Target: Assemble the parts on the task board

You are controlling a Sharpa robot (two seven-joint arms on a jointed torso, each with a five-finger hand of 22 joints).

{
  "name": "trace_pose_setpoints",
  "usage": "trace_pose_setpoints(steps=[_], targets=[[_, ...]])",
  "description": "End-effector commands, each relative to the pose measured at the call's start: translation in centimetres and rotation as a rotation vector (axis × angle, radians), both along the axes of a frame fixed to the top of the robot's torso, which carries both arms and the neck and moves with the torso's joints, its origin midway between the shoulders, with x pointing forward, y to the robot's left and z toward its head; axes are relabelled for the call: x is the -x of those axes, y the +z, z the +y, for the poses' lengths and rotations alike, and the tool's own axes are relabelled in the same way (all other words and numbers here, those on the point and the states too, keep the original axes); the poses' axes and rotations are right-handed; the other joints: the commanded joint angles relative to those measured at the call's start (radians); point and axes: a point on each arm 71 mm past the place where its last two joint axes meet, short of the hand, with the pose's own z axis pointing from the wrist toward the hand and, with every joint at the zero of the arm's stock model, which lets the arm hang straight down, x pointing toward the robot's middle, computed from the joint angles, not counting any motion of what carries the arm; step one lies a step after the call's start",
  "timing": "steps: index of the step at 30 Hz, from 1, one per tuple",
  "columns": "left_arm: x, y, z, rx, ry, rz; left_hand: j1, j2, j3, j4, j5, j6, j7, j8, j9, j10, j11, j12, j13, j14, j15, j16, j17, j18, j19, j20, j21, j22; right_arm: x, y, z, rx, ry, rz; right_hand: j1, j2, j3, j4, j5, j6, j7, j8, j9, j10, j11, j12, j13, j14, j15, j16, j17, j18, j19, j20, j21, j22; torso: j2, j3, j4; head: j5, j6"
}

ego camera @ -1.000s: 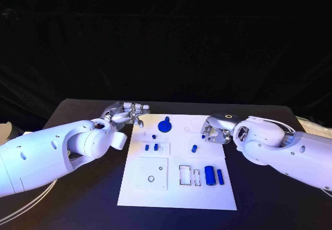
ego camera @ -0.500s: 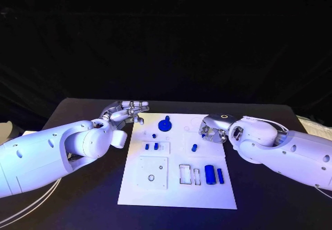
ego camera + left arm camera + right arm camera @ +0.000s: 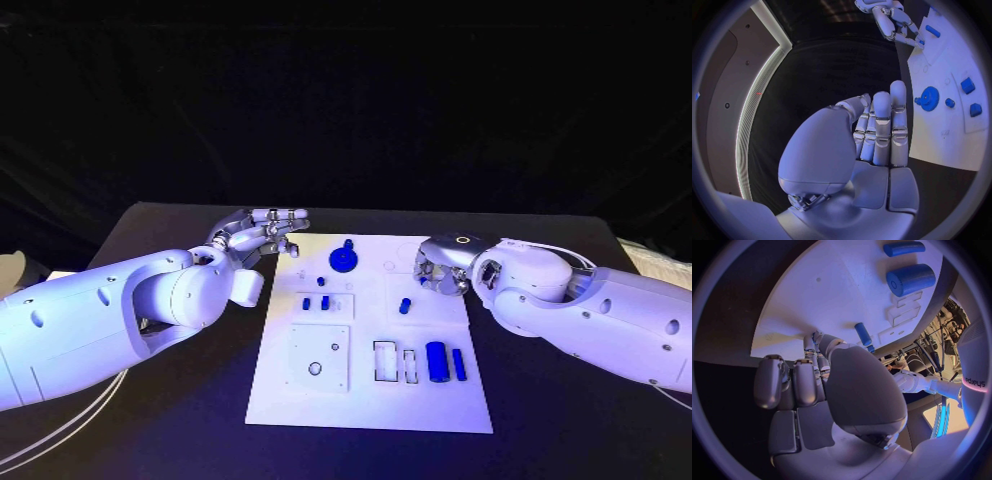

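Note:
The white task board (image 3: 368,395) lies mid-table. A blue gear (image 3: 343,261) sits at its far end, with small blue pieces (image 3: 316,303) in front of it. A short blue peg (image 3: 405,306) lies toward the board's right side. A thick blue cylinder (image 3: 436,360) and a thin blue rod (image 3: 459,364) lie nearer me. My left hand (image 3: 267,232) hovers off the board's far left corner, fingers straight and side by side (image 3: 882,125), holding nothing. My right hand (image 3: 444,272) is at the board's right edge, fingers bent (image 3: 795,382) over the board near the peg (image 3: 863,334), holding nothing.
The black table (image 3: 173,400) surrounds the board on all sides. A square plate with holes (image 3: 317,360) and rectangular slots (image 3: 387,364) occupy the board's near half. White cables (image 3: 58,430) run along the table's left edge.
My right arm has barely moved, keeping the hand over the board's right edge. The left hand's fingers have stayed as they were. The parts have not moved.

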Motion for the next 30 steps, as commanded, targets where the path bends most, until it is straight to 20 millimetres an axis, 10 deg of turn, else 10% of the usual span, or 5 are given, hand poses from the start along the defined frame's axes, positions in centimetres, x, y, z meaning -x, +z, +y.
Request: trace_pose_setpoints(steps=[1, 30], targets=[[0.1, 0.1, -0.1, 0.013, -0.003, -0.006, -0.006, 0.005, -0.004, -0.006, 0.002, 0.002, 0.001, 0.007, -0.002, 0.003, 0.000, 0.004, 0.001, -0.007, -0.002, 0.004, -0.001, 0.012, -0.004, -0.001, -0.006, -0.002, 0.5, -1.5, 0.1, 0.094, -0.001, 0.042, -0.002, 0.016, 0.014, -0.012, -0.006, 0.011, -0.002, 0.007, 0.003, 0.015, -0.004, 0.006, -0.003, 0.049, 0.002, 0.008, 0.005, 0.004, 0.008, 0.001, 0.007, 0.005, 0.000, -0.0002, -0.0012, 0.000, 0.000], [0.2, 0.2, -0.2, 0.021, -0.009, -0.016, -0.024, 0.003, -0.017, -0.011, 0.013, -0.007, 0.003, 0.011, -0.005, -0.010, 0.002, 0.017, 0.000, -0.011, 0.001, 0.010, -0.006, 0.010, -0.005, 0.001, -0.010, -0.003, 2.5, 2.7, 0.6, -0.135, 0.022, -0.157, -0.036, 0.003, 0.062, -0.050, -0.008, 0.012, 0.004, -0.003, 0.008, 0.024, -0.002, -0.007, -0.019, 0.050, 0.002, 0.012, 0.003, 0.002, 0.014, -0.002, 0.016, 0.017, 0.000, -0.0001, 0.0007, 0.003, -0.001]])
